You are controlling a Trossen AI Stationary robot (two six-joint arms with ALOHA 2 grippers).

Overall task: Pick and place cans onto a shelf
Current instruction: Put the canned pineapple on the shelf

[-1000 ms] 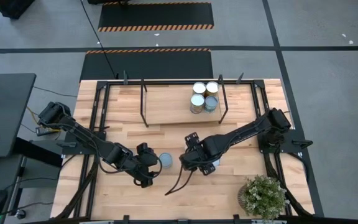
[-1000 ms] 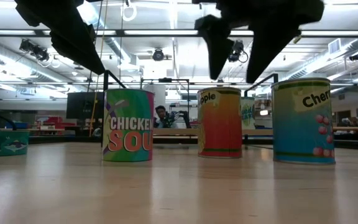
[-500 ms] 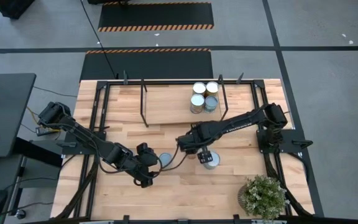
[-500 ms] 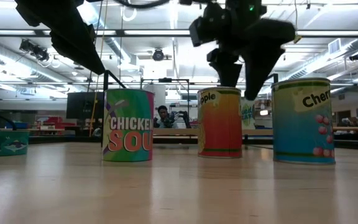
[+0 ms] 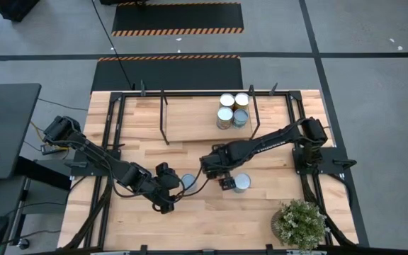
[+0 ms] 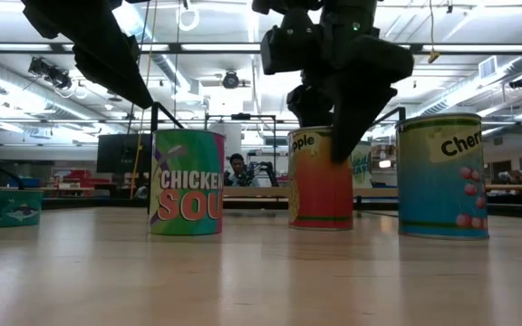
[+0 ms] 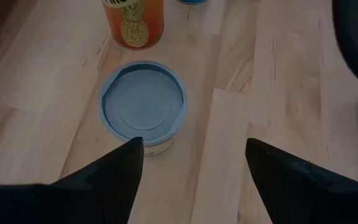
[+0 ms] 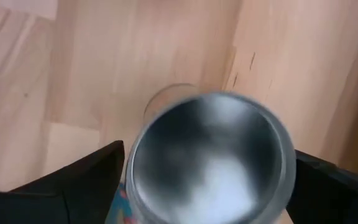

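Note:
A can with a blue-grey top (image 5: 188, 182) stands on the tabletop just ahead of my open left gripper (image 5: 173, 187). In the left wrist view the can (image 7: 143, 106) is beyond the fingertips (image 7: 194, 146). A silver-topped can (image 5: 241, 183) stands to its right. My right gripper (image 5: 224, 176) is open beside and above it. In the right wrist view its fingers stand on either side of the can's top (image 8: 210, 155). Several cans (image 5: 232, 108) stand on the wooden shelf (image 5: 190, 117).
A potted plant (image 5: 299, 223) stands at the table's near right corner. The low view shows a chicken soup can (image 6: 187, 181), a pineapple can (image 6: 320, 177), a cherry can (image 6: 442, 177) and a flat tuna tin (image 6: 3, 206). The shelf's left half is bare board.
My right gripper has drawn back from over the silver-topped can toward the table's left and far side, has turned, and has come lower. The can stands where it was.

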